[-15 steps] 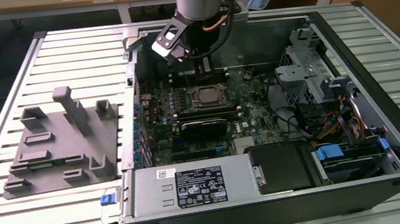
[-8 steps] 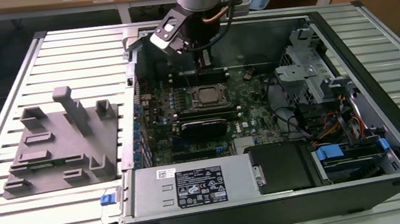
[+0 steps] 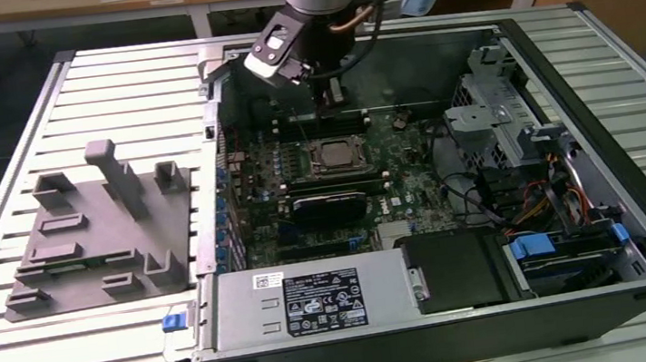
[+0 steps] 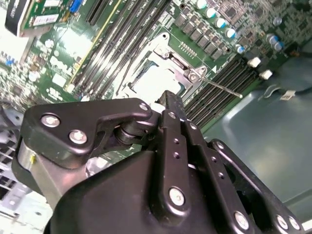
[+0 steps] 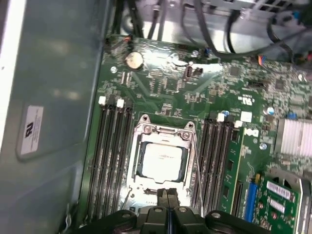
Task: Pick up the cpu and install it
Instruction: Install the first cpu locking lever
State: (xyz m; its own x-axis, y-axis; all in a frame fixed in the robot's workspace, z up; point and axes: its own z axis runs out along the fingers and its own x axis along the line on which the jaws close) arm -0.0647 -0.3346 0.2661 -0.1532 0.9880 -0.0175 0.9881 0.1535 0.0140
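The cpu [image 3: 333, 154] [image 5: 162, 160] [image 4: 153, 80], a flat square chip with a pale silver top, lies in the metal-framed socket [image 5: 163, 130] on the green motherboard inside the open computer case. My gripper [image 3: 332, 98] [image 5: 168, 192] [image 4: 168, 95] hangs just above the board at the socket's edge, on the side toward the case's back wall. Its two black fingers are pressed together and hold nothing. A thin lever rod [image 4: 219, 87] runs along one side of the socket.
Rows of black memory slots [image 5: 113, 146] flank the socket on both sides. A grey plastic fixture block [image 3: 98, 234] sits on the slatted table at the exterior view's left. The power supply [image 3: 312, 301], drive cage [image 3: 498, 115] and cables crowd the case.
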